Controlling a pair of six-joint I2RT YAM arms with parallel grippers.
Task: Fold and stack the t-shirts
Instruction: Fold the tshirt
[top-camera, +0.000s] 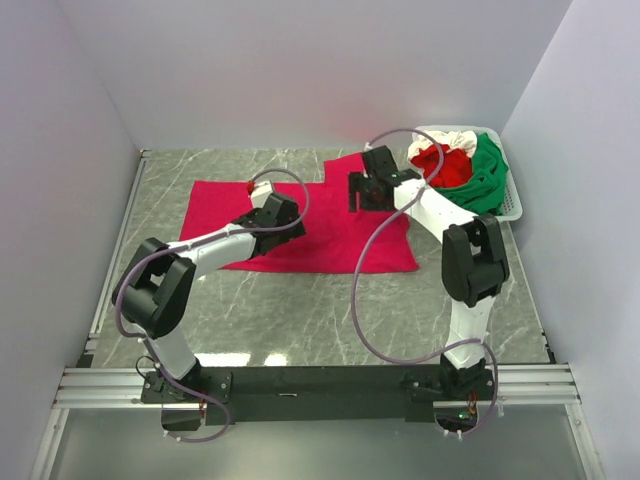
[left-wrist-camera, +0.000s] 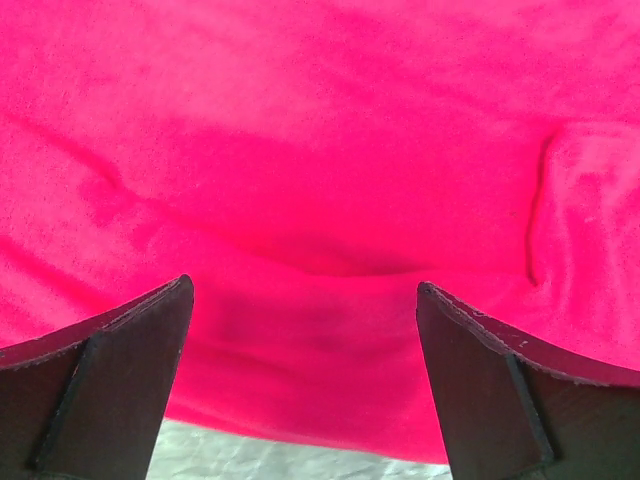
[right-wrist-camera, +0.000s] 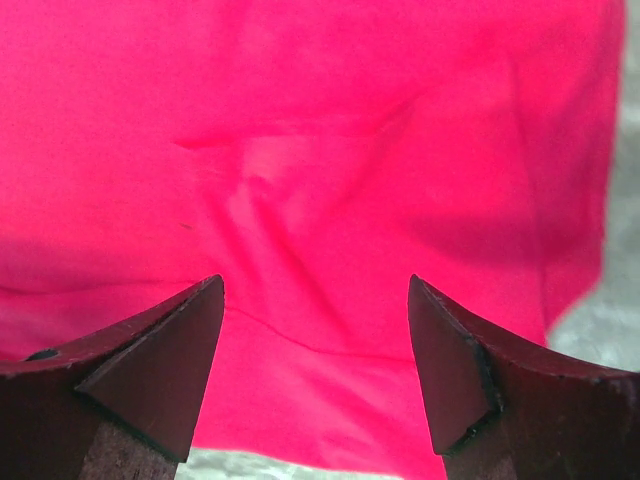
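A large crimson-red t-shirt (top-camera: 320, 240) lies spread flat on the grey marble table (top-camera: 300, 310). My left gripper (top-camera: 258, 192) hovers low over its left-centre part, jaws wide open. In the left wrist view the crimson-red t-shirt (left-wrist-camera: 320, 150) and a strip of grey table show between and beyond the left gripper (left-wrist-camera: 303, 290). My right gripper (top-camera: 358, 193) hangs over the shirt's upper right part, open and holding nothing. In the right wrist view the right gripper (right-wrist-camera: 315, 285) is above creased crimson-red t-shirt (right-wrist-camera: 320, 130) near its hem. More t-shirts, green (top-camera: 490, 175), red (top-camera: 450, 165) and white (top-camera: 440, 140), are piled at the back right.
The white slotted basket (top-camera: 512, 205) holding the pile stands at the back right corner against the wall. White walls enclose the table on three sides. A strip of bare table (left-wrist-camera: 300, 455) shows just under the shirt's near edge.
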